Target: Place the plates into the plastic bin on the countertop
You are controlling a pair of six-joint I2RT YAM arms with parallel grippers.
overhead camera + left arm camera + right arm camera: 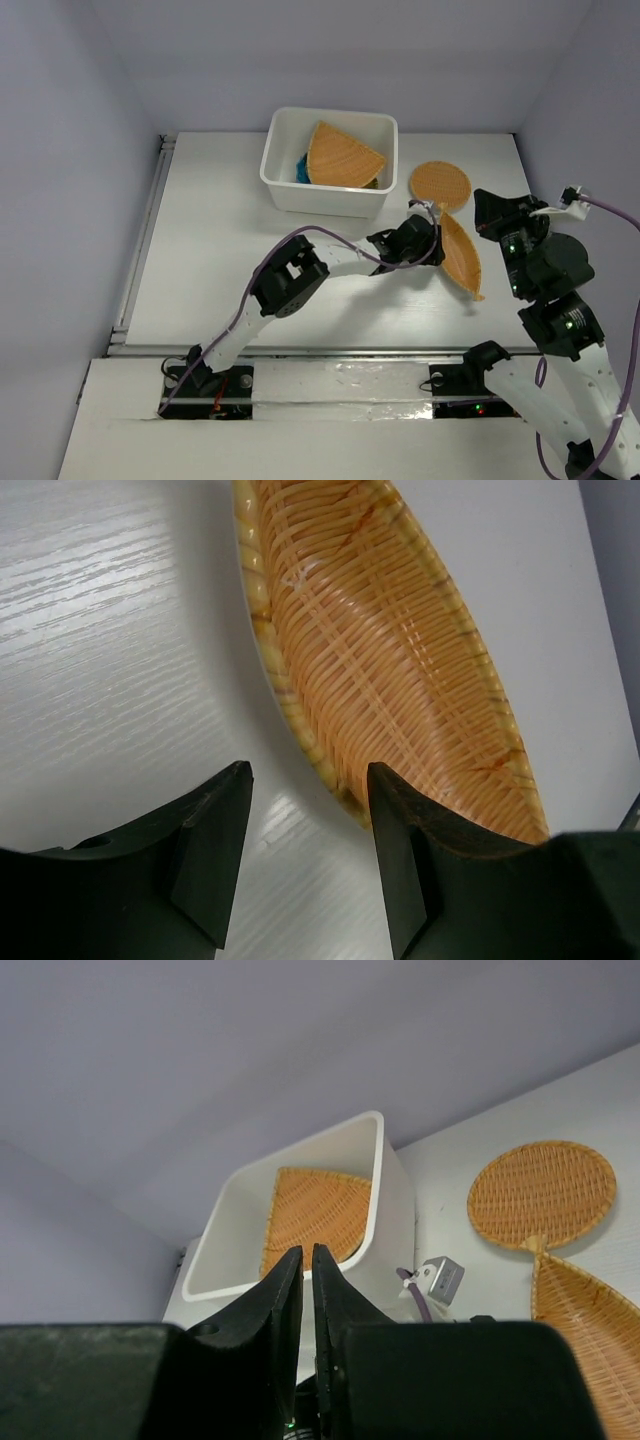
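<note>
Left gripper (308, 855) spread open and empty, poised at the rim of the leaf plate (400, 660), not yet closed on it. Right gripper (307, 1300) pinched shut on nothing, raised off to the side. Already in the bin (275, 172): fan plate (342, 155) over a teal plate (302, 170) (mostly hidden). Left on the counter (220, 250): leaf plate and round plate (440, 184), both just beside the bin. Nothing seen blocking the way.
</note>
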